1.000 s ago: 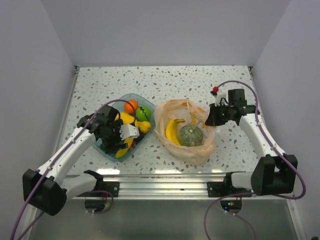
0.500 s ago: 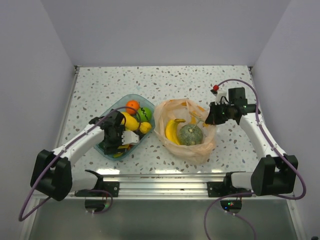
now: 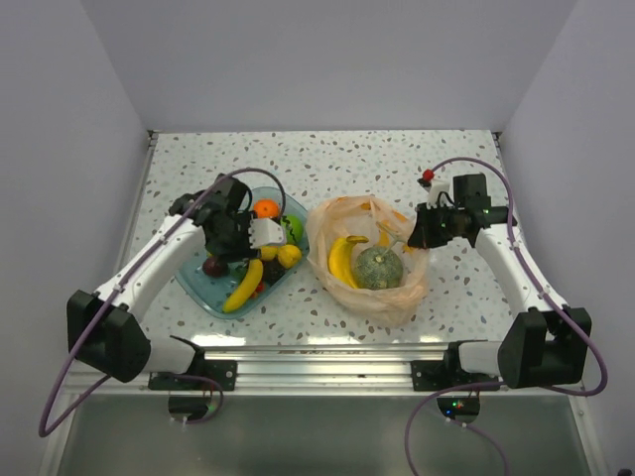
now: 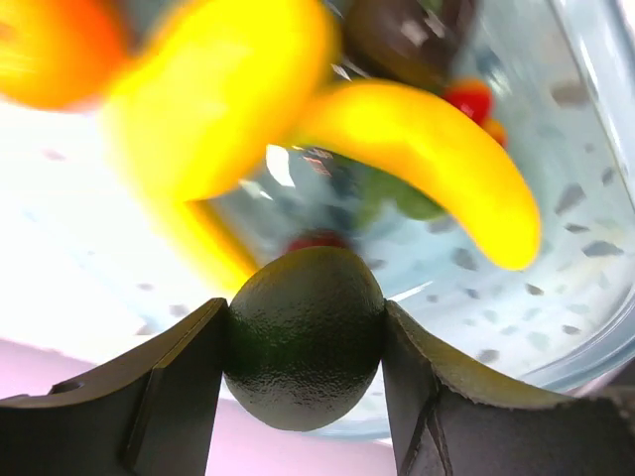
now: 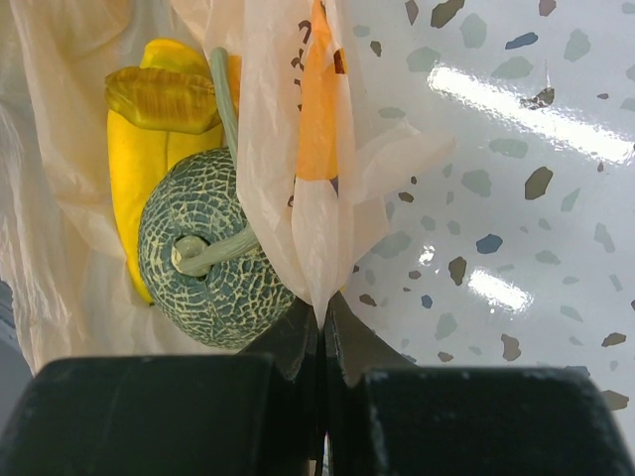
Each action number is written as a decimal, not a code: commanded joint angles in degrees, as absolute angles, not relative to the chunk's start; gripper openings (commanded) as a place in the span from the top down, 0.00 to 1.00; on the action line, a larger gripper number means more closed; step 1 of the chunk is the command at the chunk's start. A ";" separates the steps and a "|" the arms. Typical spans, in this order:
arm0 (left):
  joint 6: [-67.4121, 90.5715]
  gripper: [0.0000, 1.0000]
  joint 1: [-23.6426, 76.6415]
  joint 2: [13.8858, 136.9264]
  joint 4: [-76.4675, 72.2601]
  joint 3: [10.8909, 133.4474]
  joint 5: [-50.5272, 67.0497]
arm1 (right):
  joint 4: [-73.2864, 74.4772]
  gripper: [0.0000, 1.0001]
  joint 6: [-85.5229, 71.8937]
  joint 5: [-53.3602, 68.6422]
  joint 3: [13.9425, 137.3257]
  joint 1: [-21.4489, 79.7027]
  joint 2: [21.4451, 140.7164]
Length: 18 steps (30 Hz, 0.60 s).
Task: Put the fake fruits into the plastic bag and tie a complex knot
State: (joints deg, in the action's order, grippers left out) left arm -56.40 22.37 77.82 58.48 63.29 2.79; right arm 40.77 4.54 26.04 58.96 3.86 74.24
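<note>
left gripper (image 4: 304, 332): wide over the tray (image 3: 196, 286) a second ago, now narrowed onto the green ball (image 4: 303, 352), touching both its sides | right gripper (image 5: 322, 315): pinched flat on the plastic bag (image 3: 397, 297) rim | bag holds bananas (image 3: 342, 260), melon (image 3: 378, 268) | we judge the ball ready to lift across

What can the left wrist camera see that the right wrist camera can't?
Only the left wrist view: the left claw squeezing a dark green fruit over the blue tray. Only the right wrist view: the right claw pinching the plastic bag, with a melon inside. Both: yellow bananas and a claw gripping something.
</note>
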 commanded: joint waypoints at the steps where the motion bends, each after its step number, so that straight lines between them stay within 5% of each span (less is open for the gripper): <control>1: -55.29 0.67 23.02 75.94 66.27 73.98 8.78 | 41.48 1.00 5.36 26.10 60.56 4.22 72.34; 9: -36.50 0.68 37.66 80.58 46.82 87.54 27.23 | 41.83 1.00 5.27 26.19 61.17 4.31 72.68; 18: -23.99 0.69 45.53 96.31 17.52 90.26 24.17 | 42.45 1.00 5.01 26.45 62.40 4.13 71.98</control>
State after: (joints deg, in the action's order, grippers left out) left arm -29.98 45.91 92.16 31.27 87.92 24.40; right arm 41.98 4.56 26.06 59.61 3.86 73.45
